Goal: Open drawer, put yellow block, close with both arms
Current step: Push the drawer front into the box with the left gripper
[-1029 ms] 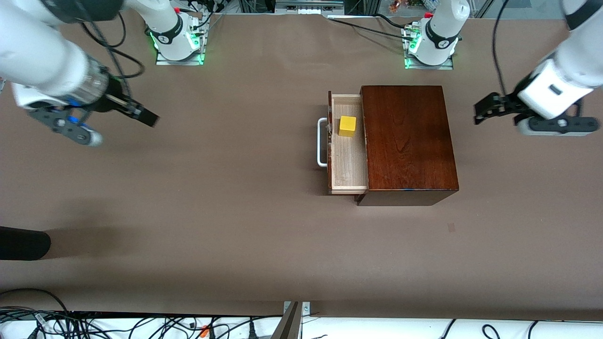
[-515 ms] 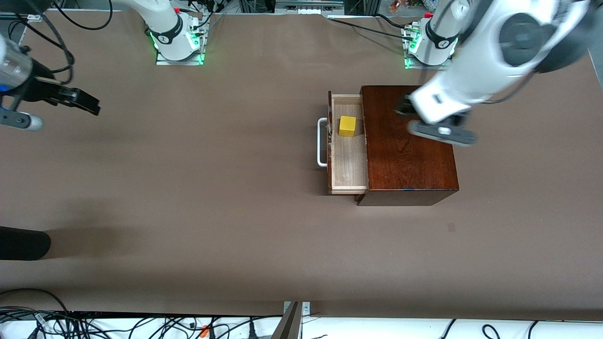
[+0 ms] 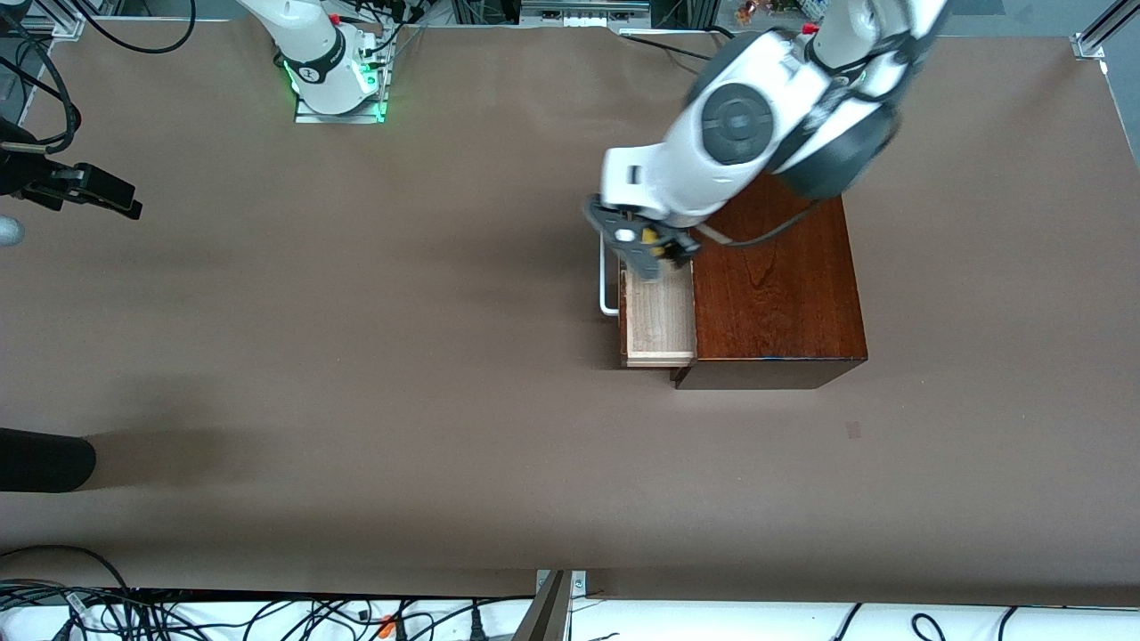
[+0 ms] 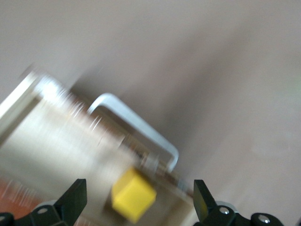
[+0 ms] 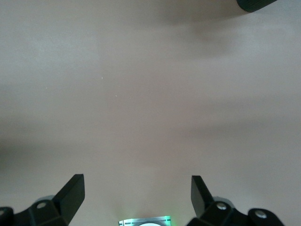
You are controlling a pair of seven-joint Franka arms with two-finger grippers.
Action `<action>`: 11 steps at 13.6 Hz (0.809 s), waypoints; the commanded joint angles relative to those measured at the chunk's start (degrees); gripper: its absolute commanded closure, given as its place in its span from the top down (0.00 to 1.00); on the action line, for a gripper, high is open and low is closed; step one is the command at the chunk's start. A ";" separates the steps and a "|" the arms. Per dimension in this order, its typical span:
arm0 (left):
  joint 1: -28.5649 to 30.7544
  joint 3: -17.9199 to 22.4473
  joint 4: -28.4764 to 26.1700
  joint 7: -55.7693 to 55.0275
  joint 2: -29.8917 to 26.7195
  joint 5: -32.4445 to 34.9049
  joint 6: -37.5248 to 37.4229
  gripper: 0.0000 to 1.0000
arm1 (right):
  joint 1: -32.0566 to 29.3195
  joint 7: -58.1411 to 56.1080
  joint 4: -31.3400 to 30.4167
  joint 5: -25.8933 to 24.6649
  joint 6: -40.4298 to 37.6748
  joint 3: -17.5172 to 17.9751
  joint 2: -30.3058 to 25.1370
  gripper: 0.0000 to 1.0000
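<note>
The small yellow block (image 4: 133, 195) is already laid in the pale wooden drawer (image 3: 660, 322), which is not yet closed. The left gripper (image 4: 139, 200) is held wide apart over the block. The right gripper (image 5: 137, 194), also wide, waits over bare table at the right arm's end.

Left hand (image 3: 643, 249) hangs with fingers spread wide; right hand (image 3: 89, 191), also spread, waits at the table's edge

yellow block (image 3: 656, 252) mostly hidden under left hand (image 3: 648, 250), drawer (image 4: 61, 141) motion-blurred

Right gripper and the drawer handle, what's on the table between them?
Nothing: the front view shows only bare brown table from the right gripper to the drawer handle.
</note>
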 commanded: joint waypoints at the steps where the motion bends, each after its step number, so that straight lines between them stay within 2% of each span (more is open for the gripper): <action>1: -4.53 0.28 2.85 14.25 6.04 -0.12 7.95 1.00 | -1.19 -0.74 1.09 -1.04 -0.03 1.59 0.23 1.00; 4: -7.61 0.10 2.77 28.87 10.63 8.30 13.60 1.00 | -1.19 -0.83 1.09 -0.86 -0.38 1.50 0.23 1.00; 7: -8.94 0.10 1.98 30.04 13.18 16.83 13.52 1.00 | -1.19 -0.74 1.09 -0.25 -0.38 1.68 0.32 1.00; 11: -8.51 0.54 1.36 31.01 13.71 17.29 9.32 1.00 | -1.19 -0.65 1.18 -0.07 -0.64 1.59 0.32 1.00</action>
